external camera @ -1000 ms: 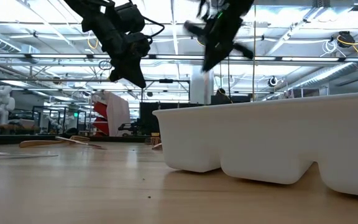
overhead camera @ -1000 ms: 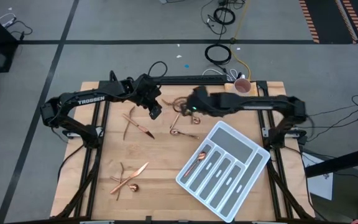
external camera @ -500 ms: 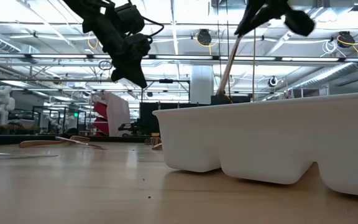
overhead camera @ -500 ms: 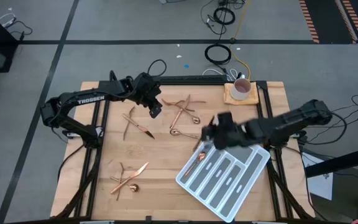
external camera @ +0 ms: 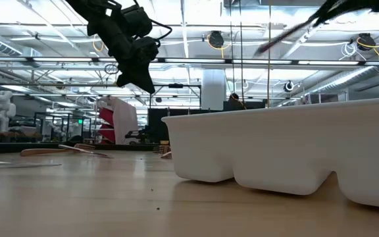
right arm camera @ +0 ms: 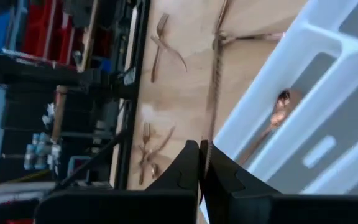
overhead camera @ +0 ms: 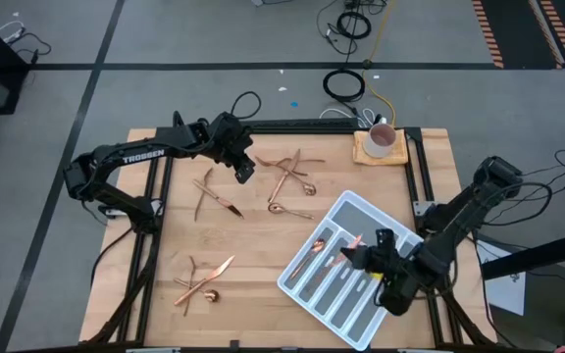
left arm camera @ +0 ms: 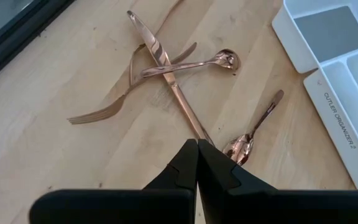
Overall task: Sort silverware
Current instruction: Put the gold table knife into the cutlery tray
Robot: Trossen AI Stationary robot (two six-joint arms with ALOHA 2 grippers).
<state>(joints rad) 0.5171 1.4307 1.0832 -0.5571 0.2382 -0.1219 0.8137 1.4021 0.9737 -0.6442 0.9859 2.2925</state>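
Copper silverware lies in loose groups on the wooden table: a crossed knife, fork and spoon [overhead camera: 292, 169] at the far middle, a spoon [overhead camera: 287, 208] beside them, a pair [overhead camera: 216, 196] to the left, and a crossed group [overhead camera: 204, 279] at the near left. One spoon [overhead camera: 314, 253] lies in the grey-white tray [overhead camera: 381, 227]. My right gripper [overhead camera: 363, 253] hangs over the tray, shut on a thin copper piece [overhead camera: 349, 245]; whether fork or knife, I cannot tell. My left gripper [overhead camera: 245, 175] hovers shut and bare above the far-middle group's knife [left arm camera: 166, 68]. My right gripper pinches the thin piece partway along between its two fingers. The piece lies across the fingertips. It is lifted clear above the tray and slants a little in the low view [external camera: 288, 33].
A mug on a wooden coaster [overhead camera: 381, 139] stands at the far right corner. The tray's white wall [external camera: 275, 145] fills the right of the low view. Bare wood lies between the silverware groups in the table's middle [overhead camera: 253, 240].
My right gripper has swung from the far-middle silverware group toward the near right edge and now hangs over the tray, rolling its wrist on the way. The piece it carries has gone from hanging steeply to slanting near level. My left gripper has kept still.
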